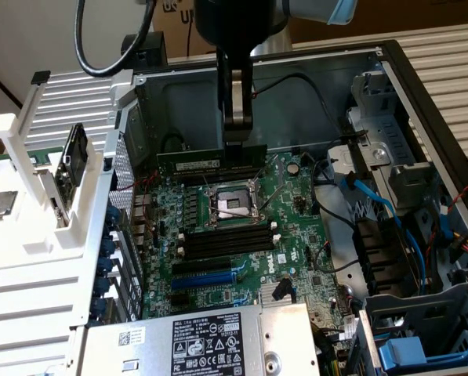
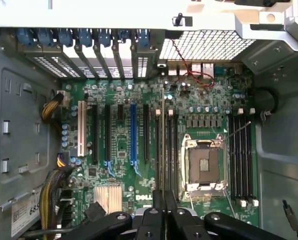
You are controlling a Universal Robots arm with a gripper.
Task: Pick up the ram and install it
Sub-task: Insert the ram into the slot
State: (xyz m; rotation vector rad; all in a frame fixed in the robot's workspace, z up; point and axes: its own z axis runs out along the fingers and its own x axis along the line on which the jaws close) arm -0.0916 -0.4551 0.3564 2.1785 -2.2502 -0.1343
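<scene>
Holding: the claw (image 1: 235, 135) is pinching the ram (image 1: 211, 162) from above, its fingers pressed against the stick's upper edge, nearer the end on the exterior view's right than the other end.
Ram: it is hanging on edge inside the open case (image 1: 390, 70), pale label facing the exterior camera, above the board (image 1: 296, 235) and not yet seated in any slot.
Long axis: it is running across the exterior view from left to right, tilting only a little, roughly in line with the memory slots.
Wrist sight: the ram (image 2: 162, 145) is showing edge-on as one thin line reaching away from the claw (image 2: 158, 210), lying over the bank of slots (image 2: 166, 150) just beside the socket (image 2: 205, 165).
Relation that matters: the stick is sitting directly below the claw, gripped rather than apart, so the alignment of its lower edge with a slot is what counts; in the exterior view it is hovering over the socket's far side, while the slots with white clips (image 1: 226, 239) are lying on the near side.
Height: I am judging it to be well clear of the board, since nothing is touching it from below.
Other bank: a second set of slots (image 2: 241, 155) is lying on the socket's other side, empty.
Progress: the picking up is looking done; the installing is not.
</scene>
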